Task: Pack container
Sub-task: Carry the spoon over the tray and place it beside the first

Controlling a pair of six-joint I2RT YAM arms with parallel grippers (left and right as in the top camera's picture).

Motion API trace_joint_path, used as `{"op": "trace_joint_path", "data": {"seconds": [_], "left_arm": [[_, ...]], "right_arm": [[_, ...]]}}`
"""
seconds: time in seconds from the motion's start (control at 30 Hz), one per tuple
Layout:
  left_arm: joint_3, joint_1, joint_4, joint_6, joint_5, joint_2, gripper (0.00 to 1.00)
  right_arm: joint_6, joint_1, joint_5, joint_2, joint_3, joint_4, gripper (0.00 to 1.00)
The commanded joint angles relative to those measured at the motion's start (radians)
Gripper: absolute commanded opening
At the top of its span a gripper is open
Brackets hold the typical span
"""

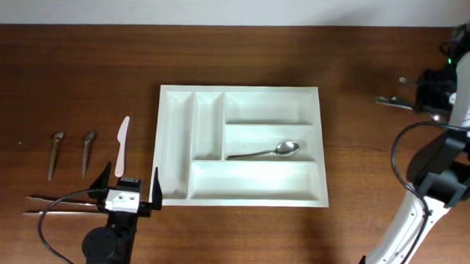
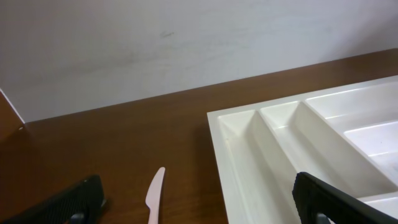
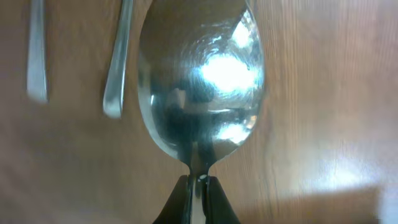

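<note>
The container (image 1: pixel 249 183), a white five-compartment cutlery tray, sits at the middle of the table, its two narrow slots toward the left edge and its three long compartments running left to right. One metal spoon (image 1: pixel 266 153) lies in the middle long compartment; the other four show nothing in them.

The right gripper (image 3: pixel 199 183) is pinched tight on the neck of a second metal spoon (image 3: pixel 202 81), up near the table's far right corner. From there the tray lies to the left and somewhat nearer the front edge, well apart. Overhead, the held spoon seems to point left toward the tray, roughly parallel to the long compartments, so carrying it across should need little turning.

The left gripper (image 1: pixel 132 171) is much nearer, just off the tray's front left corner, jaws spread wide and holding nothing, with a white plastic knife (image 1: pixel 121 148) beyond it.

Two blurred handles (image 3: pixel 121 56) lie under the held spoon; overhead shows them only partly. Thin sticks (image 1: pixel 60 204) near the front left corner are partly covered by the left arm.
</note>
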Motion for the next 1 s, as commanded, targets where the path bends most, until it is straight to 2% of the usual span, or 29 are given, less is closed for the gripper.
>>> {"op": "trace_joint_path", "data": {"seconds": [0.0, 0.23, 0.67, 0.97], "left_arm": [[-0.008, 0.006, 0.003, 0.016, -0.007, -0.007, 0.99], [-0.008, 0.006, 0.003, 0.016, -0.007, -0.007, 0.99], [-0.008, 0.006, 0.003, 0.016, -0.007, -0.007, 0.99], [-0.008, 0.006, 0.003, 0.016, -0.007, -0.007, 0.99]], "right_arm": [[-0.007, 0.068, -0.002, 0.001, 0.099, -0.073, 0.04], [-0.008, 0.261, -0.077, -0.022, 0.130, -0.097, 0.04], [0.143, 0.640, -0.077, -0.021, 0.114, -0.098, 0.04], [0.300, 0.755, -0.105, -0.021, -0.067, -0.098, 0.04]]}}
